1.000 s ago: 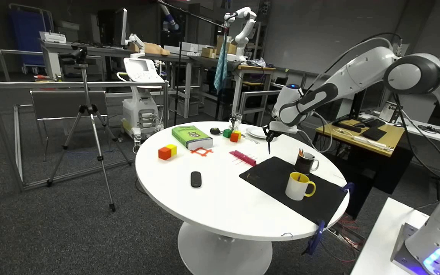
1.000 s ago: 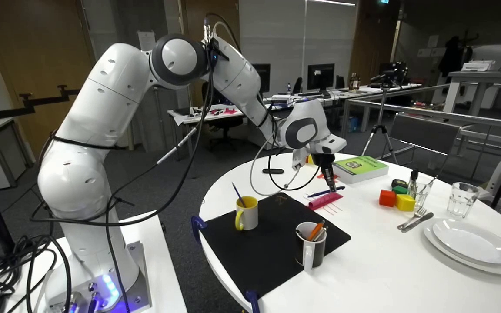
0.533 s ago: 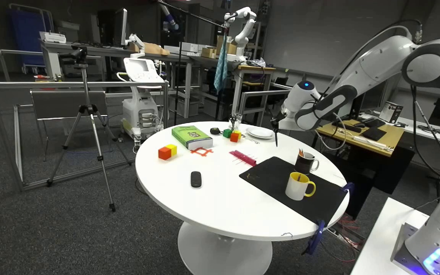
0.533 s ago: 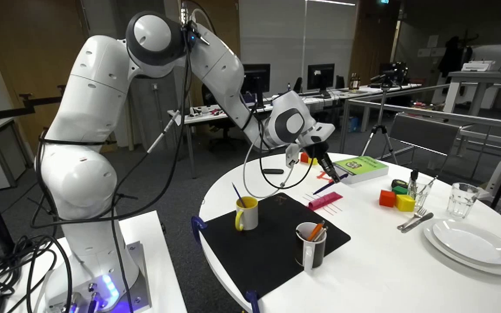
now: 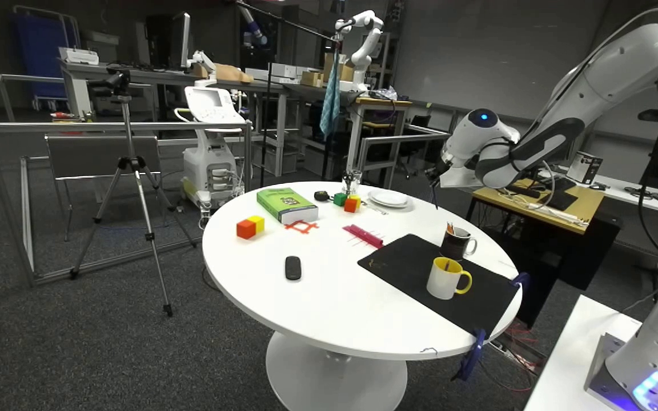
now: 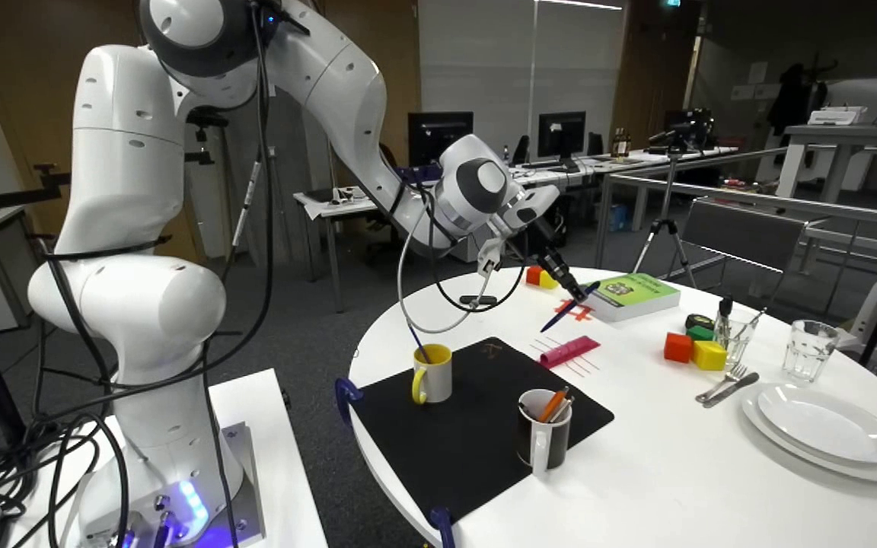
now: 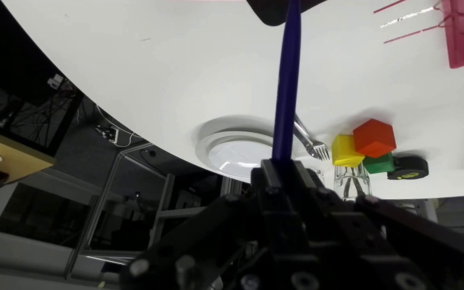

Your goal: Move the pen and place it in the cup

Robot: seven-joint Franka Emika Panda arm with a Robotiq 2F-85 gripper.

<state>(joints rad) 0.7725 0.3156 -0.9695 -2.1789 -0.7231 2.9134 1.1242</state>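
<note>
A dark blue-purple pen [image 6: 559,313] is held tilted in the air above the table; in the wrist view the pen [image 7: 287,80] rises from between the fingertips. My gripper [image 6: 580,293] is shut on the pen near one end and also shows in the wrist view [image 7: 284,167]. The cup [image 6: 553,440] is a dark mug with a white handle, upright on the black mat, with an orange pen and other items in it. The cup [image 5: 453,245] also shows in an exterior view, below and to the right of the gripper [image 5: 434,178]. The wrist view does not show the cup.
A white-and-yellow mug [image 6: 438,380] with a pencil stands on the black mat [image 6: 469,434] beside the cup. Near the gripper are a green book [image 6: 629,295] and a pink holder [image 6: 568,352]. Plates [image 6: 827,426], cubes [image 6: 678,347] and glasses [image 6: 808,354] stand farther along.
The gripper has risen higher above the table with the pen, which was already held in the air and still hangs tilted there. The arm has drawn back toward its base.
</note>
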